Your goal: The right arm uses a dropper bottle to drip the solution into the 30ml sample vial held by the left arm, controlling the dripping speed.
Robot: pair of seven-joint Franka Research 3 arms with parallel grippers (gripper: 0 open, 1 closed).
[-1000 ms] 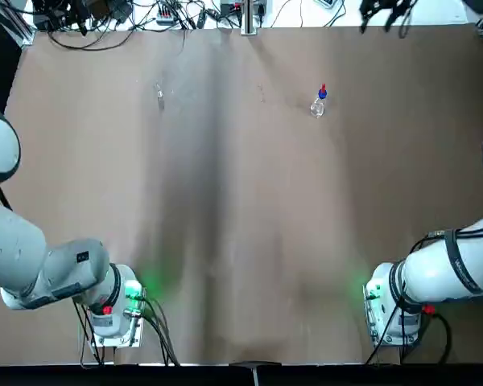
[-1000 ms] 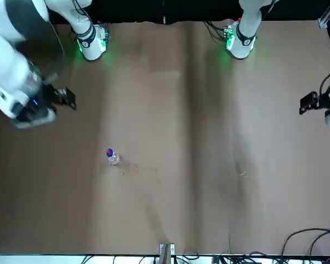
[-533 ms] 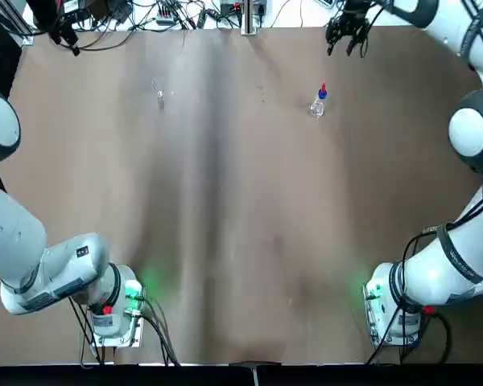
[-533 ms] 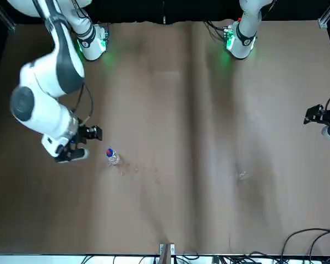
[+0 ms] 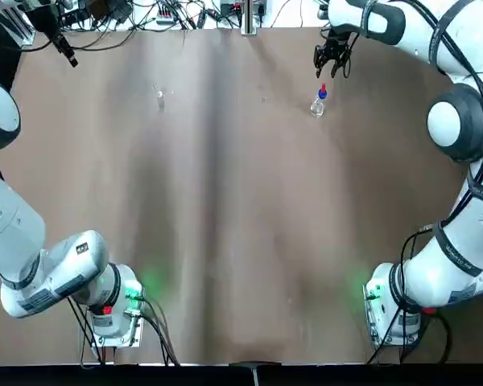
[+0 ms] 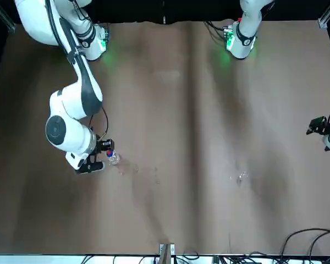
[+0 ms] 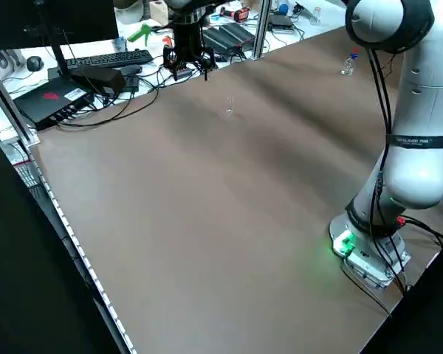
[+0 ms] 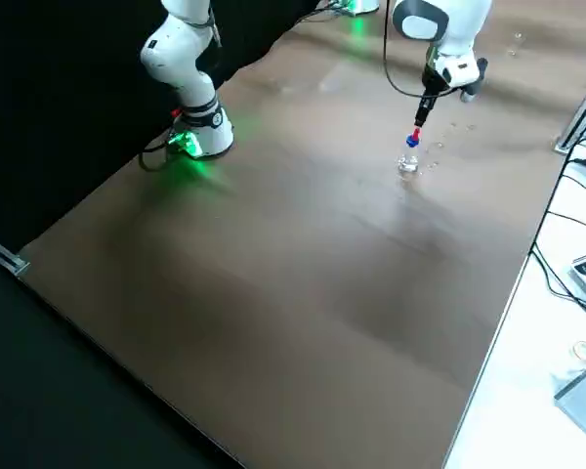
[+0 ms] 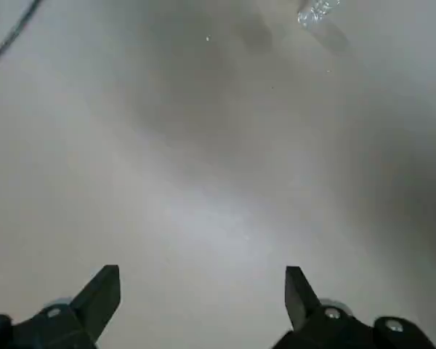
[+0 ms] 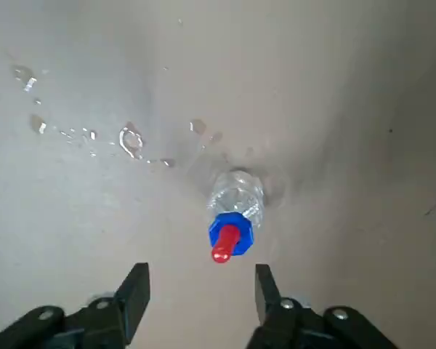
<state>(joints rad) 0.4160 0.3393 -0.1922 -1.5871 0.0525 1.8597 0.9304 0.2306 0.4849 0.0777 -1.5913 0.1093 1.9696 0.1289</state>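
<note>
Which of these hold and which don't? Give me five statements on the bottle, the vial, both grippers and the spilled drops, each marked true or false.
1. The dropper bottle has a blue collar and red top. True.
2. The right gripper is clamped on the bottle. False: its fingers are open, with nothing between them.
3. The vial is on the table. True.
4. The left gripper has its fingers shut. False: they are wide apart, over by the vial's side of the table.
5. Droplets lie only around the vial. False: several lie beside the bottle.
</note>
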